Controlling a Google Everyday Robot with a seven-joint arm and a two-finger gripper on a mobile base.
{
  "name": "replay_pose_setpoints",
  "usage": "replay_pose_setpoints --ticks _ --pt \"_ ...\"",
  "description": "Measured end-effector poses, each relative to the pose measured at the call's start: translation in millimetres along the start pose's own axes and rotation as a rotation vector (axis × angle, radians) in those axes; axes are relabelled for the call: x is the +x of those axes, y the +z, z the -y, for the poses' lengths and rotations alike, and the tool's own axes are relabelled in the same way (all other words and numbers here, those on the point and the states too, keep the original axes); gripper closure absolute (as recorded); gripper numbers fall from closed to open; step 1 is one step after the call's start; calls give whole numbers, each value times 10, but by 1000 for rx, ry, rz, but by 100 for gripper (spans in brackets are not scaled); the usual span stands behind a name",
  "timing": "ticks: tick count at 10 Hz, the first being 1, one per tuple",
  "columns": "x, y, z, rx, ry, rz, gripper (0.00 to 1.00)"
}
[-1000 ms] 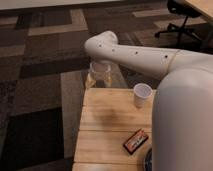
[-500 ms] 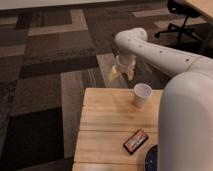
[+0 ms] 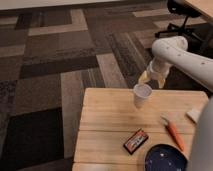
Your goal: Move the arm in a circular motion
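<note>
Holding its pincer just beyond the surface's far edge, behind the cup, the arm seems placed to circle freely; how open the pincer is I cannot tell.

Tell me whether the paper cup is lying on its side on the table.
No, the paper cup stands upright on the wooden table, with the gripper hanging just behind it at the far edge.
</note>
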Motion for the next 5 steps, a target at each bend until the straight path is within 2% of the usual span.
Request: replay_pose_setpoints --ticks 1,2,3,4,5 --pt "413 -32 122 16 43 0 35" --pt "938 -92 216 46 89 2 35" --pt "1298 -180 111 66 100 10 35" --pt "1809 -319 -214 100 77 18 35" --pt "1963 -360 -395 107 52 21 35"
